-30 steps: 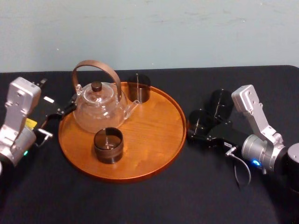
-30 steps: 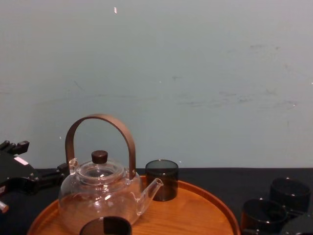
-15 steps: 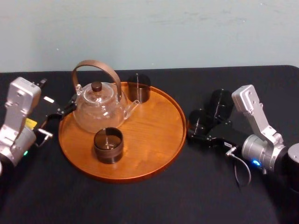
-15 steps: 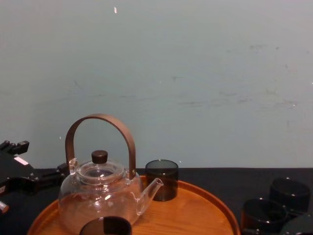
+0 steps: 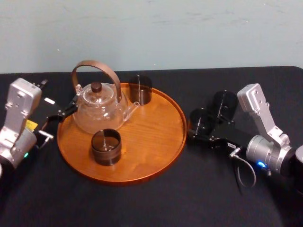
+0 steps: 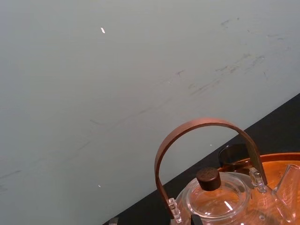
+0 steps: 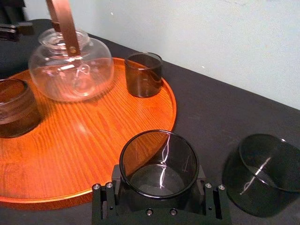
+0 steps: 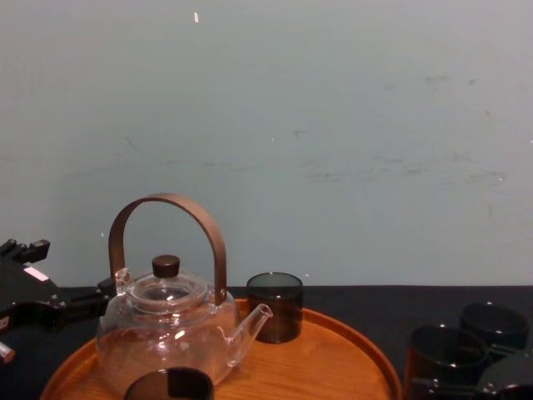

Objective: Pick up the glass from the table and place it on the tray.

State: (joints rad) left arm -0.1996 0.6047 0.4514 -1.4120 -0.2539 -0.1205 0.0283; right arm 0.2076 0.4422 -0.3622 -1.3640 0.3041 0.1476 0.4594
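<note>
- The right gripper [image 5: 200, 128] pinches a dark glass [image 7: 158, 159] between its two sides.
- This glass stands upright just beside the right rim of the tray [image 5: 156, 142], outside it. Whether it touches the tabletop [image 5: 156, 203], I cannot tell.
- A second glass [image 5: 222, 103] stands on the tabletop close to the first one, a little nearer to the far edge.
- On the tray are a clear teapot [image 5: 99, 109], a rear glass [image 5: 140, 90] and a front glass [image 5: 106, 146].
- The left gripper [image 5: 59, 115] rests near the left rim of the tray. Its fingers are spread.
</note>
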